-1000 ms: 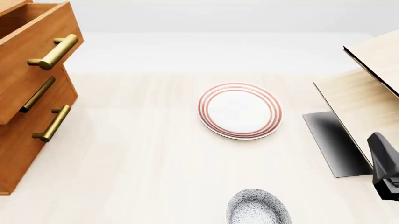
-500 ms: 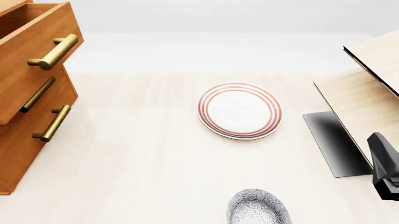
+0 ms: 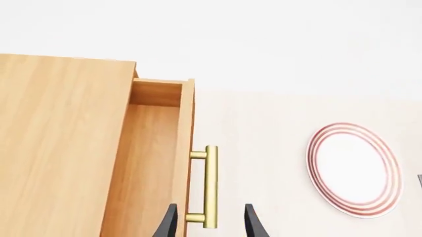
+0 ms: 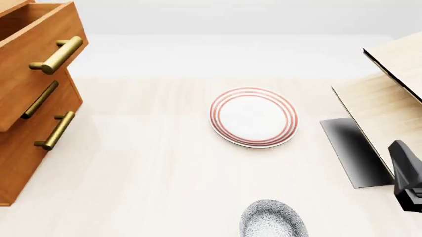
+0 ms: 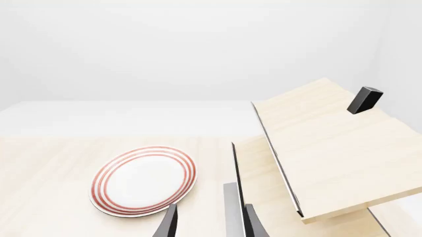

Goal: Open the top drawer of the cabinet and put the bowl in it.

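Note:
The orange-brown cabinet (image 4: 26,143) stands at the far left. Its top drawer (image 4: 33,34) is pulled out, with its brass handle (image 4: 56,54) facing the table. In the left wrist view the drawer (image 3: 155,148) is open and empty. My left gripper (image 3: 209,224) is open, and the brass handle (image 3: 209,185) shows between its fingers. The speckled bowl (image 4: 274,219) sits at the near edge, right of centre. My right gripper (image 5: 209,224) is open and empty, over the table beside the plate. It is far from the bowl, which its view does not show.
A white red-ringed plate (image 4: 254,117) lies mid-table. A pale light-wood structure (image 4: 389,94) with a dark base (image 4: 353,150) fills the right side, and a small black block (image 5: 364,98) rests on it. A dark part of the right arm (image 4: 405,175) shows at the right edge.

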